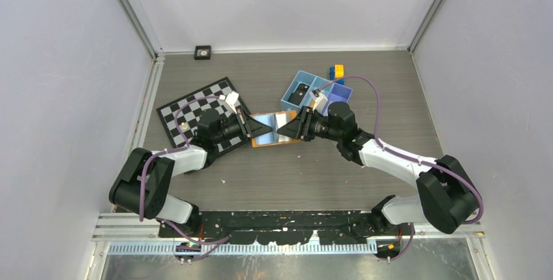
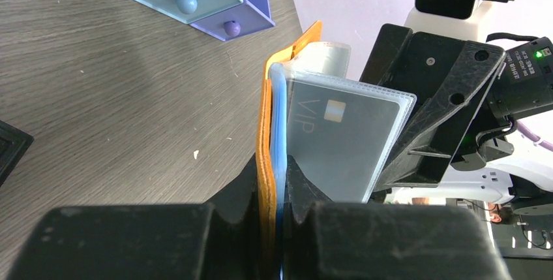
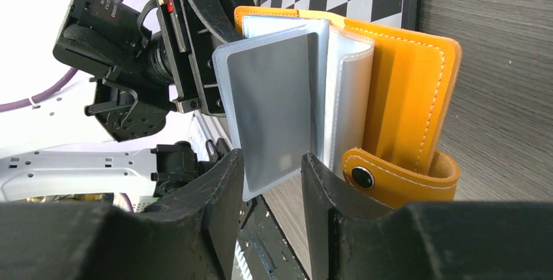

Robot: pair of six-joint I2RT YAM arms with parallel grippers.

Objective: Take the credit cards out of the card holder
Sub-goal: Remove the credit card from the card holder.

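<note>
The orange card holder (image 1: 264, 141) is held open and upright over the middle of the table, between both arms. My left gripper (image 2: 282, 188) is shut on its orange cover (image 2: 264, 130) and a blue sleeve edge. A grey credit card (image 2: 345, 143) marked VIP sits in a clear sleeve. My right gripper (image 3: 272, 175) is open, with the lower corner of the grey sleeve and its card (image 3: 270, 97) between the fingertips, unclamped. The closing tab (image 3: 398, 175) hangs beside the right finger. From above, the left gripper (image 1: 246, 125) and right gripper (image 1: 301, 125) face each other.
A blue three-compartment tray (image 1: 316, 91) stands just behind the right gripper, with a small yellow-and-blue block (image 1: 337, 72) past it. A chequered mat (image 1: 202, 113) lies under the left arm. A small black square (image 1: 203, 51) sits at the back wall.
</note>
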